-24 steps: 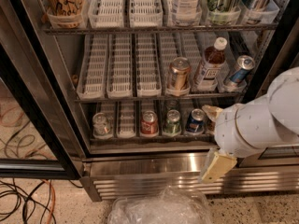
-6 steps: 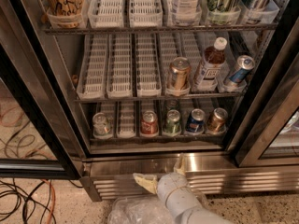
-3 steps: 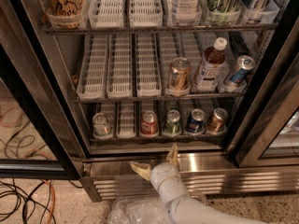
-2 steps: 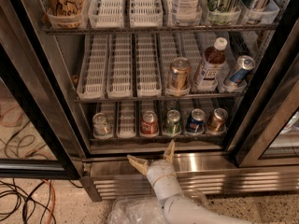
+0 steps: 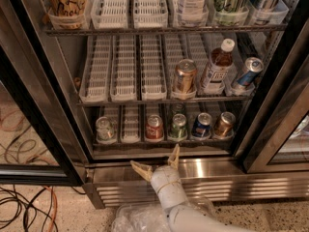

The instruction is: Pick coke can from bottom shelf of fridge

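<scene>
Below the fridge [image 5: 219, 170] opening, by its steel sill, the gripper [image 5: 158, 162] points level toward the fridge, fingers [image 5: 141, 169] spread wide and empty, almost straight under the coke can [image 5: 154, 127], which stands upright at the front of the bottom shelf [image 5: 133, 142] beside the green can [image 5: 178, 126]. To reach well, I judge it should rise and enter square so the fingers straddle only the red can. Its white lettering and the dark scrawl on the can [image 5: 65, 1] top left cannot be read.

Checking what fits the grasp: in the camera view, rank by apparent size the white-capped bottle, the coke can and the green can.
Largest: white-capped bottle. Then coke can and green can, alike, unranked. The gripper, open, sits just below the coke can.
</scene>
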You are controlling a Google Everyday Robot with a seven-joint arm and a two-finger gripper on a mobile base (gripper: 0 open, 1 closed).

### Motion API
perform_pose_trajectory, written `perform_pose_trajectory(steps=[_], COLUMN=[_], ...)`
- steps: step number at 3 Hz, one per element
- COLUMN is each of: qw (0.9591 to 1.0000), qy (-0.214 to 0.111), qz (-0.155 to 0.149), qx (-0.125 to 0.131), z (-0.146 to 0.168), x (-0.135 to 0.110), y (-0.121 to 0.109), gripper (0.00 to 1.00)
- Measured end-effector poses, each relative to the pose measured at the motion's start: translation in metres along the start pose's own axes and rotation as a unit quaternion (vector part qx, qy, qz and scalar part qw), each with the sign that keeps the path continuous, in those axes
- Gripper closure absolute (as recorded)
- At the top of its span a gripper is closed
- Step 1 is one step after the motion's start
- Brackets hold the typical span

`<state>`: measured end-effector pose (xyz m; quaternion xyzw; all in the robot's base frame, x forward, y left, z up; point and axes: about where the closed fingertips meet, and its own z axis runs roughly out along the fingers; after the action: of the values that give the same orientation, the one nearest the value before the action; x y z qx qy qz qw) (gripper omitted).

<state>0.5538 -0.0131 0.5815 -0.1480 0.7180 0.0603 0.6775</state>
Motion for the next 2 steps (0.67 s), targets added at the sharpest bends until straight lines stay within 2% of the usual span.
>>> perform_pose_trajectory(steps=[1,2], qw=[1.0,1.0], qy=[0.0,0.0], qz=[0.0,0.0], qx=[0.0,0.0], z=[0.0,0.0], x=[0.0,0.0], y=[0.0,0.0], gripper=[0.18,0.42])
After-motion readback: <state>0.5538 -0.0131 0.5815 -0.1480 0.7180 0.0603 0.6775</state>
